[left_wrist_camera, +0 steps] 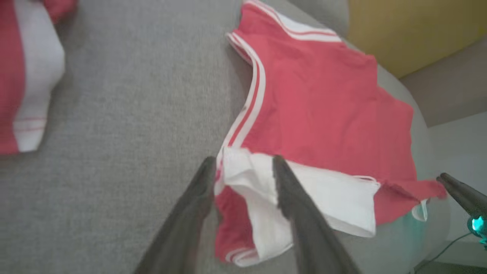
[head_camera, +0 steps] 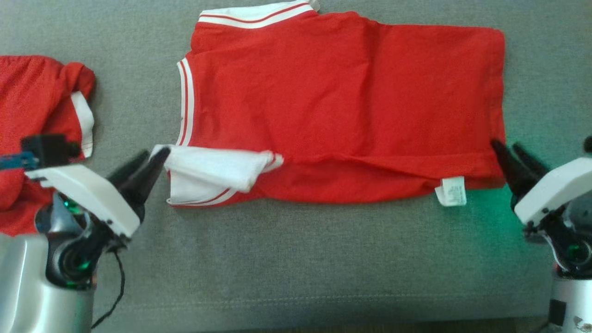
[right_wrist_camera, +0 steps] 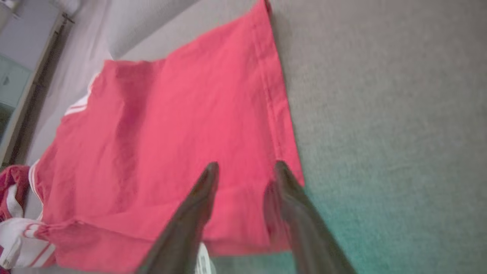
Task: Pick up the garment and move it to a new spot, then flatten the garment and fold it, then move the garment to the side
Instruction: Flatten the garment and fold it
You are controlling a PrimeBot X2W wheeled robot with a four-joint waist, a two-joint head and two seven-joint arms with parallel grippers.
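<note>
Garment [head_camera: 342, 101] near crumpled red heap [head_camera: 32, 120]

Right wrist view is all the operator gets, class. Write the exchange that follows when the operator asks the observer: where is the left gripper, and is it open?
Observer: Left gripper is open, its fingers astride the end of the white sleeve at the shirt's near left corner.
Operator: Anything trailing from that arm?
Observer: Yes, a black cable hangs below it, over the grey surface.
</note>
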